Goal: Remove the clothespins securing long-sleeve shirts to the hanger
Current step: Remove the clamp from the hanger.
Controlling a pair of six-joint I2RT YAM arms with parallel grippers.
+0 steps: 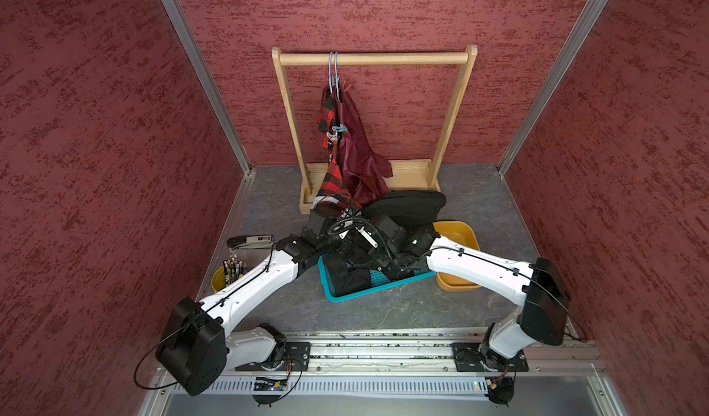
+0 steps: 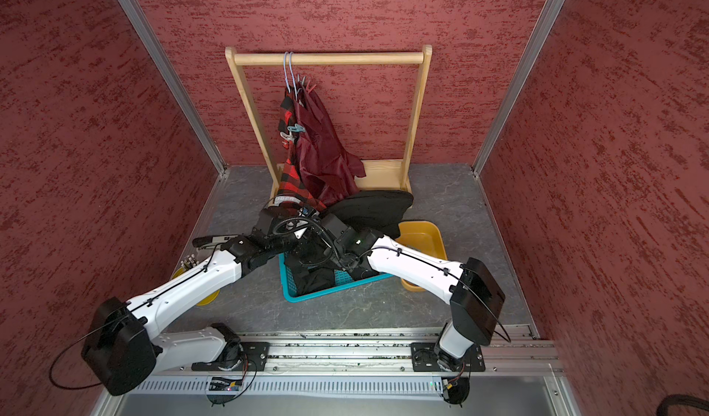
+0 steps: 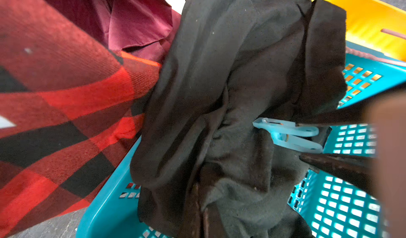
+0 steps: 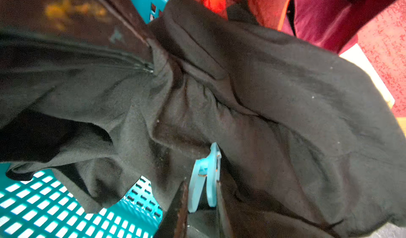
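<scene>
grip by right gripper [image 4: 201,183] on pale blue plastic clothespin [image 4: 206,173], just above teal perforated plastic basket [image 4: 44,204]: dark fingers [image 4: 181,204] against both handle tails, one each side, tails not yet squeezed together. nose of clip biting a fold of soft black fabric shirt [image 4: 285,94], bunched over the basket's rim and partly inside it. left gripper [image 4: 151,69] pinched shut on the same black cloth, above the basket, holding it taut. handling, by judgement: light, stiff, springy little clip of smooth plastic, apt to slip or twist out sideways under uneven pressure. best taken square across the flared tails, well back from the hinge, squeezed to open the nose, then drawn straight off the fold. limp, light cloth, likely to drag along with the clip unless held back. beyond the basket, on hanging red-and-black plaid shirt [image 1: 332,180] and shiny maroon satin shirt [image 1: 360,153], two more small clips [image 1: 339,129], yet to come off.
</scene>
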